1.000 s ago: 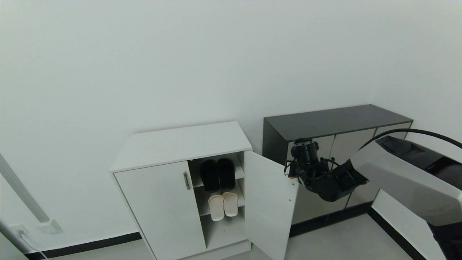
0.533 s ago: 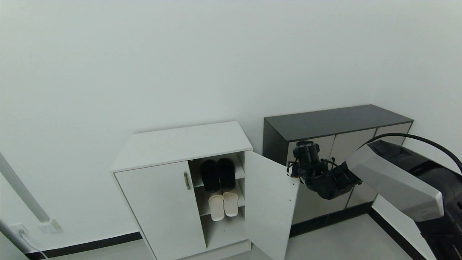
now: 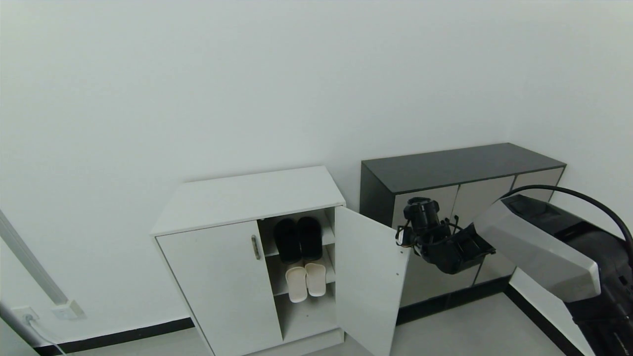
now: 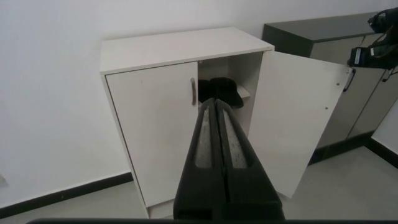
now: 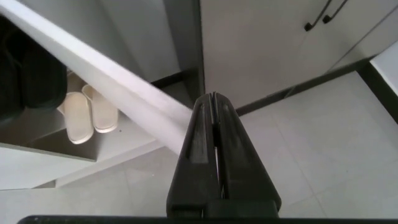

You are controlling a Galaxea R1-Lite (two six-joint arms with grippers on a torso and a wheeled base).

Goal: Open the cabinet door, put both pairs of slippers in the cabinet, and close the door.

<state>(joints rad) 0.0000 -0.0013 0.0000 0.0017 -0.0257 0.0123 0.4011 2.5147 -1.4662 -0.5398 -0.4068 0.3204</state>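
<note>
The white cabinet (image 3: 247, 198) stands against the wall with its left door (image 3: 222, 287) closed and its right door (image 3: 368, 277) swung open. Inside, a black pair of slippers (image 3: 298, 239) lies on the upper shelf and a white pair of slippers (image 3: 306, 281) on the shelf below. My right gripper (image 3: 401, 241) is at the open door's outer edge, near its top corner; in the right wrist view its shut fingers (image 5: 205, 121) meet the door edge (image 5: 118, 81). My left gripper (image 4: 216, 102) is shut and empty, held back in front of the cabinet (image 4: 180, 46).
A dark low cabinet (image 3: 460, 165) with grey doors stands right of the white one, just behind my right arm. A wall socket (image 3: 24, 314) and cable sit low on the left. Open floor (image 3: 470, 331) lies in front.
My right gripper has shifted slightly right and down by the door's outer edge, and the forearm has lowered. The door and slippers look unchanged.
</note>
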